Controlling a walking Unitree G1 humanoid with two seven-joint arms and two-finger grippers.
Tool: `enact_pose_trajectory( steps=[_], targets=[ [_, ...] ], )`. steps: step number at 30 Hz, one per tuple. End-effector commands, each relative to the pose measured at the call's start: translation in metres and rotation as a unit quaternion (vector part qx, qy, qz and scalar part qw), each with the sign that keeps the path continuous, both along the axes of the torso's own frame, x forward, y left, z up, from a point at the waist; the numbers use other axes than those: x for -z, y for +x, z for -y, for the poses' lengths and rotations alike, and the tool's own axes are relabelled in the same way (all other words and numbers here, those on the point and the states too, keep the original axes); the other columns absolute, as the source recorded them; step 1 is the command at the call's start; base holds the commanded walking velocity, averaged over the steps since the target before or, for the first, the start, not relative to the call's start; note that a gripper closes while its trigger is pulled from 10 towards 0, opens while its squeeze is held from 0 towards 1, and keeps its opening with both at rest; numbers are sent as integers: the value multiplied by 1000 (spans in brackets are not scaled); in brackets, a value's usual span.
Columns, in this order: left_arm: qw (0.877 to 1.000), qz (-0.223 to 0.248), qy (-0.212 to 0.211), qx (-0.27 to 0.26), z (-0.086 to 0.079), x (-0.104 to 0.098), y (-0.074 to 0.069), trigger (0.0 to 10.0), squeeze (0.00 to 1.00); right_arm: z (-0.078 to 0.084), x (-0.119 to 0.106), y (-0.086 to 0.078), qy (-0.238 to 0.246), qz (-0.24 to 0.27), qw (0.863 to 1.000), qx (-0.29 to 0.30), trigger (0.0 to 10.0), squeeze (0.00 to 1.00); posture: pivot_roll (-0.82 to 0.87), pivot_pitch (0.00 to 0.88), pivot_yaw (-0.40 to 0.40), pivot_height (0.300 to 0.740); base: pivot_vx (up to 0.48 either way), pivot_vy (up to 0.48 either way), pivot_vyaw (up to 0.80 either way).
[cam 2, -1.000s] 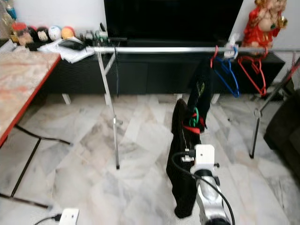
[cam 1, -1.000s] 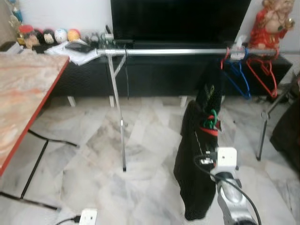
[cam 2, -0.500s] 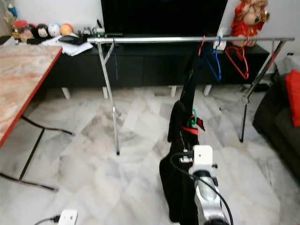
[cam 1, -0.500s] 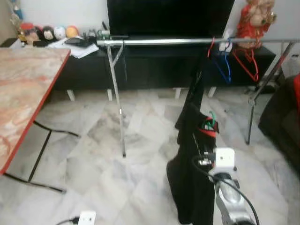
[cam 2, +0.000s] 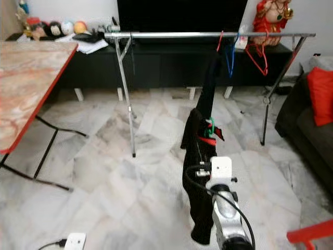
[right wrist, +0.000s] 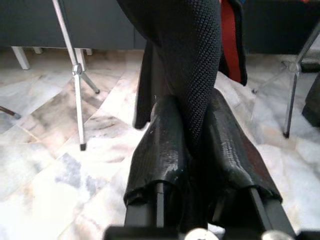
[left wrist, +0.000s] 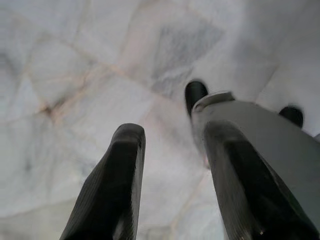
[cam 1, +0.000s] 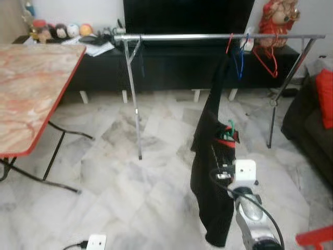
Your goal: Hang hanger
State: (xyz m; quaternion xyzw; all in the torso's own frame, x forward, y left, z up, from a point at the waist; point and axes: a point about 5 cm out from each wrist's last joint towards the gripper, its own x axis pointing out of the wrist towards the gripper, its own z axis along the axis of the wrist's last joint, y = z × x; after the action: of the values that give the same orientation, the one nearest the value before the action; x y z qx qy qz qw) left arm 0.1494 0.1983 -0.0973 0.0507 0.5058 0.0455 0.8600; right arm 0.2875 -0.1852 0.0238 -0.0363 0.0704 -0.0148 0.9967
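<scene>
My right gripper (right wrist: 194, 107) is shut on the black fabric of a garment (cam 1: 212, 177) that drapes from a green hanger. The arm's white wrist box (cam 1: 245, 172) sits just below the hanger. I hold it in front of the silver clothes rail (cam 1: 177, 37), well below the bar. A dark garment (cam 1: 217, 78) hangs from the rail behind it, beside a blue hanger (cam 1: 239, 58) and a red hanger (cam 1: 266, 56). My left gripper (left wrist: 172, 132) hangs open over the marble floor.
A marble-topped table with a red edge (cam 1: 36, 88) stands on the left. Behind the rack is a black TV cabinet (cam 1: 166, 67). A dark sofa with a red cushion (cam 1: 325, 96) is on the right. My left arm's white wrist box is above the floor.
The camera has drawn back from the rack, which now looks smaller and higher in the picture. The sofa and more of the table have come into view. My right gripper still holds the garment.
</scene>
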Motion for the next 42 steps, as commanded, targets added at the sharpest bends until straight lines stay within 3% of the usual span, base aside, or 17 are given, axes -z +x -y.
enact_pose_trajectory(
  steps=[1,13,30,38,40,42],
  targets=[
    [999,-38,-6,-1,4,8,-19,10000,0,3,-6,3,-5,12,1000,2,10000,0,-37,0,-36,740,-319,0,0],
    [999,-32,-6,-3,4,7,-17,10000,0,7,-3,1,-6,4,1000,5,10000,0,-42,0,-31,740,-229,0,0],
    [1000,-26,0,12,5,6,-14,10000,0,4,-4,5,-5,-3,1000,-14,10000,0,-31,0,-40,740,0,0,0],
    [999,19,30,41,4,1,-6,10000,0,8,-4,7,-31,-25,998,-47,10000,0,-35,0,-45,740,0,0,0],
    [993,99,38,51,-30,-20,22,10000,0,13,-5,9,-52,-36,996,-70,10000,0,-36,0,-50,740,0,0,0],
    [990,118,42,59,-37,-26,28,10000,0,14,-6,10,-57,-38,995,-78,10000,0,-36,0,-50,740,0,0,0]
  ],
)
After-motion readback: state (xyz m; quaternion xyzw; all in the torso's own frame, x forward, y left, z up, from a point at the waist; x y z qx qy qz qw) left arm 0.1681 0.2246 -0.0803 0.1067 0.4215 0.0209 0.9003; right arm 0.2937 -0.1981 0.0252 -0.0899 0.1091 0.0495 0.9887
